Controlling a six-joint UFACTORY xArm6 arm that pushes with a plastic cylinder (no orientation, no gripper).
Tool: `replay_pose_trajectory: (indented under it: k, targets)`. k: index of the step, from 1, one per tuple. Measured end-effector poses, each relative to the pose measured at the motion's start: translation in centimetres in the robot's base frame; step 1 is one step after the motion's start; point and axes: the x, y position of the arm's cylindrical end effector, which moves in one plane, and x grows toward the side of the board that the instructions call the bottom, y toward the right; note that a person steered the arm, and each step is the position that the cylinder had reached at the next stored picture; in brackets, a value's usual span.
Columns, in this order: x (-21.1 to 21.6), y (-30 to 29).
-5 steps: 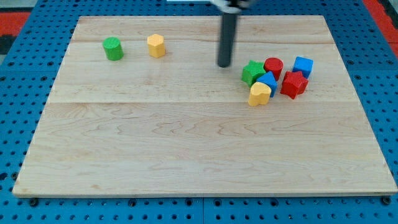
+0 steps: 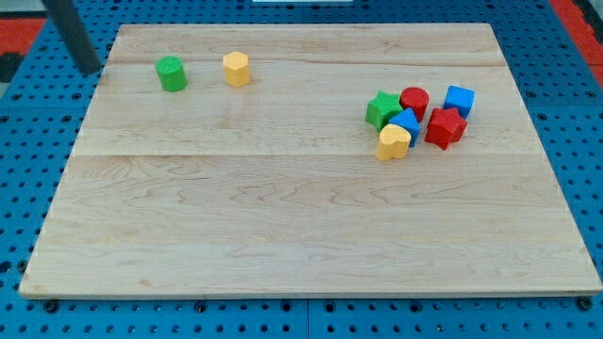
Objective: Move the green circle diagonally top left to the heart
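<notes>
where the wooden board (image 2: 301, 226) met the blue pegboard (image 2: 28, 188) at the view's top left, my tip (image 2: 89, 71) stood just off the board's edge, to the view's left of the green circle (image 2: 171, 73) and apart from it. the rod carried no jaws, so no open or closed state applied. the green circle stood upright, round, with no discernible long axis or heading. a yellow hexagon block (image 2: 236, 69) sat near its right. the yellow heart (image 2: 393, 142) lay far right, touching the blue block (image 2: 406, 123) in a cluster.
</notes>
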Motion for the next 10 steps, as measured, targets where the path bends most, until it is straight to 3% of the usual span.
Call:
replay_pose_trajectory:
  k: [1, 2, 3, 4, 5, 6, 7, 8, 9, 10]
  targets:
    - [3.1, 8.9]
    - [10.0, 18.3]
    - [9.9, 16.3]
    - [7.1, 7.7]
    - [3.6, 11.9]
    - [4.1, 23.8]
    - [9.7, 33.1]
    - [10.4, 27.4]
    - [14.3, 25.3]
    - [13.9, 28.8]
